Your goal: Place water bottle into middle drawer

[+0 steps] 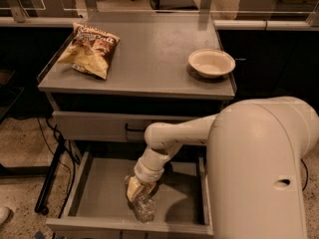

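Note:
The middle drawer (97, 195) is pulled out at the bottom of the grey cabinet, its flat floor showing. My arm reaches down into it from the right. My gripper (136, 189) hangs low over the middle of the drawer floor, shut on the upper end of the water bottle (144, 208). The clear crinkled bottle points toward the drawer's front wall, and its lower end lies at or just above the floor. Its cap is hidden by the gripper.
Above the open drawer sits a closed drawer front with a black handle (130, 128). On the cabinet top (149, 59) lie a chip bag (89, 48) at the left and a pale bowl (211, 62) at the right. My robot body (259, 173) fills the right foreground.

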Robot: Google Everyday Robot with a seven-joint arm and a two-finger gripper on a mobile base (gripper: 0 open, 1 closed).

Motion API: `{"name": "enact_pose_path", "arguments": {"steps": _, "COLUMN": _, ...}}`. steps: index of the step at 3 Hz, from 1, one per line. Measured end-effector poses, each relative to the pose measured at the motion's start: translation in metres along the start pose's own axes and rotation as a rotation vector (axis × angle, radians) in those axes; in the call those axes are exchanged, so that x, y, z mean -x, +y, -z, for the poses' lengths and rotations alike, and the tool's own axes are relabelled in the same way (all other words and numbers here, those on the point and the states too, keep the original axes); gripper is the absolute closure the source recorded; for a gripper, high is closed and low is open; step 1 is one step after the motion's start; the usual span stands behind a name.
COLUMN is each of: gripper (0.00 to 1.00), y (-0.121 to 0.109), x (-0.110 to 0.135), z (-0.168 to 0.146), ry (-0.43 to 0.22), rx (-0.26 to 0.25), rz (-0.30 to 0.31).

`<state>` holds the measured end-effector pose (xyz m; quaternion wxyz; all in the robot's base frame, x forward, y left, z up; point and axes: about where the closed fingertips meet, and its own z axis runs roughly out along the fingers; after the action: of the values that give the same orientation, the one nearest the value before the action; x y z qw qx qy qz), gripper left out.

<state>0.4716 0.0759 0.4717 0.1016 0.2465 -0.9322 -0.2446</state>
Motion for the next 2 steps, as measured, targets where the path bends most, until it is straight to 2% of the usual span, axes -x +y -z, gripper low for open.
{"name": "enact_pose_path", "arguments": {"steps": 1, "gripper": 1.00, "y": -0.006, "x": -0.002, "z": -0.007, "ry": 0.011, "rx": 0.012, "rz": -0.022}}
{"name": "enact_pose_path", "arguments": {"steps": 2, "gripper": 1.00, "y": -0.035, "x": 0.004, "z": -0.037, "ry": 0.026, "rx": 0.046, "rz": -0.094}}
